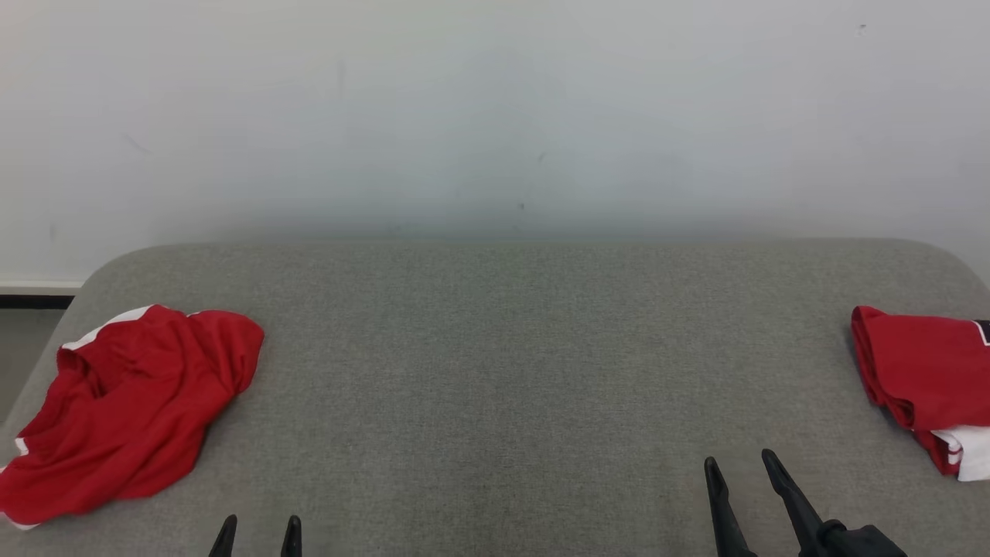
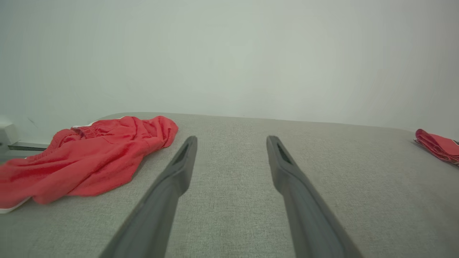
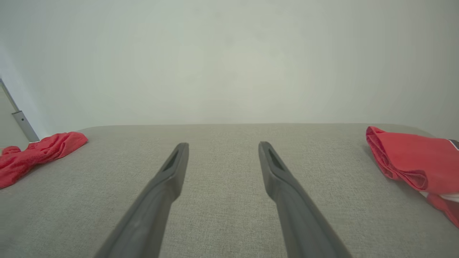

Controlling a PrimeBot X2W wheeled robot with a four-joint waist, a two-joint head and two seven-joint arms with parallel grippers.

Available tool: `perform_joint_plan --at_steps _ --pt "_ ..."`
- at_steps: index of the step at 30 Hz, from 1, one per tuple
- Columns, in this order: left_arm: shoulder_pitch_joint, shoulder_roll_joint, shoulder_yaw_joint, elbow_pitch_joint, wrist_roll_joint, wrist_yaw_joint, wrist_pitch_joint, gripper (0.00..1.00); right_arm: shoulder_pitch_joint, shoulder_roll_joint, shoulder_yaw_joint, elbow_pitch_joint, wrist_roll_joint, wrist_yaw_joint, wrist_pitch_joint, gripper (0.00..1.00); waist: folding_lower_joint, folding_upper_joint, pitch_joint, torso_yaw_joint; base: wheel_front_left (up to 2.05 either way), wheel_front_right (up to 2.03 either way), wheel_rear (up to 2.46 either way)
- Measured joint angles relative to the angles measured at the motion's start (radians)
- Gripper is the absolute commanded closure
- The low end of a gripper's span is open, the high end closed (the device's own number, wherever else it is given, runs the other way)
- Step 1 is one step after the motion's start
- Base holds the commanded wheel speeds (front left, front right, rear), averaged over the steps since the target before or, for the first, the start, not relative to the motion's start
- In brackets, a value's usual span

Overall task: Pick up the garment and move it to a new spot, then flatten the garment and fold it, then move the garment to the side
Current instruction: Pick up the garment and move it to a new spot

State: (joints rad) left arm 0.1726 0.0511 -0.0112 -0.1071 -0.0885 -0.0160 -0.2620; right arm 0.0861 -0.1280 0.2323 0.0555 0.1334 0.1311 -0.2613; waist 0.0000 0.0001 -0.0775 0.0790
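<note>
Heaped at the counter's (image 1: 503, 348) left end, likely awaiting pickup: crumpled red garment (image 1: 131, 402). Parked far right, seemingly done: folded red garment (image 1: 920, 371). Spread wide, empty, near edge: left tool (image 1: 261, 520), right tool (image 1: 739, 458).

Place: bare test room or lab, most likely.
Evidence: plain white wall (image 1: 495, 116), lightly scuffed; grey cloth-covered tabletop (image 1: 495, 348) with rounded corners, set against the wall; white skirting (image 1: 39, 284) at the left; grey metal post (image 3: 23, 123) by the wall; one crumpled garment (image 1: 131, 410) and one folded garment (image 1: 920, 371), both red, at opposite ends of the tabletop.
</note>
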Motion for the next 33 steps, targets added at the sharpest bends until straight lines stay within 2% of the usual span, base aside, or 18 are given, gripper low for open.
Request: perform_joint_plan --at_steps 33 --pt "-0.009 0.0 0.013 0.004 0.001 0.008 0.0 0.0 -0.009 0.013 0.078 0.004 0.044 0.0 0.0 0.0 0.0 -0.0001 0.002 0.326 0.0 0.0 0.0"
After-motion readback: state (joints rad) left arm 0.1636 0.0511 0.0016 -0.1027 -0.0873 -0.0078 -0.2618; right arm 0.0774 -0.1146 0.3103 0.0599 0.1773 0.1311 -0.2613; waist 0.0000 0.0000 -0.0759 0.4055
